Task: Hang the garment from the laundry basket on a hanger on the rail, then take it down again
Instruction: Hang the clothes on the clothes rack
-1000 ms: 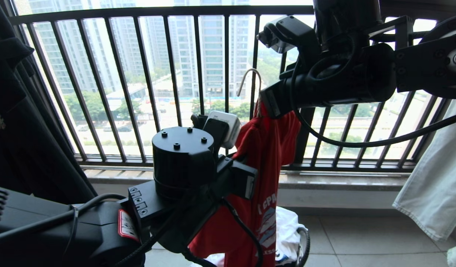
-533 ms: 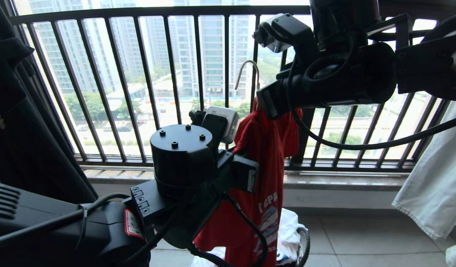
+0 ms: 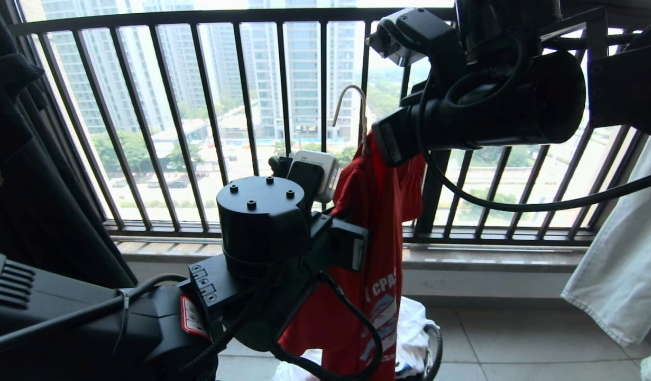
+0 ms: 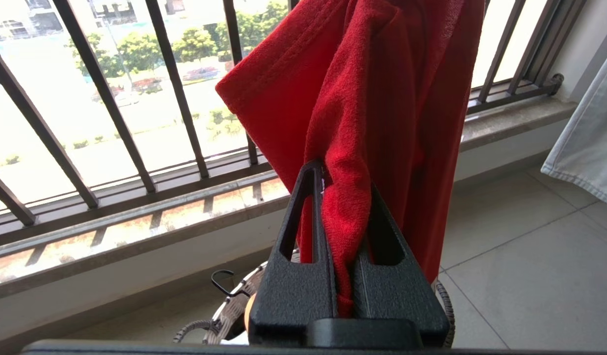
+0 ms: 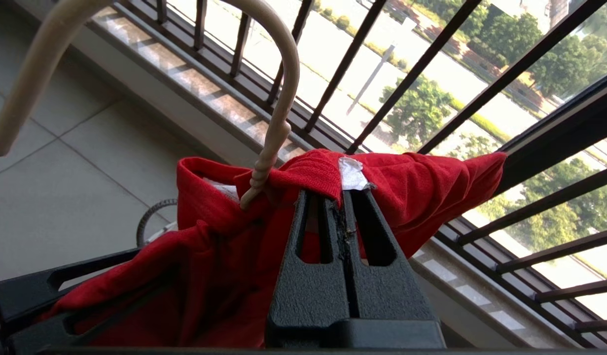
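Black railing [image 3: 209, 121] behind; left pincer [image 4: 345, 197] pinching garment [image 3: 375, 222], right pincer [image 5: 340, 197] pinching its collar by hanger [image 5: 278, 113]

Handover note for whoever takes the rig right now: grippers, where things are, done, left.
Left gripper: shut on a fold of the red T-shirt.
Right gripper: shut on the collar by the neck label.
Hanger: neck through the collar, hook free in the air in front of the black railing.
Laundry basket: on the floor below.
Done: shirt out of the basket, on the hanger.
Left: hook it on the rail, then take it down.

Black railing [image 3: 283, 106] close behind garment [image 3: 375, 222]
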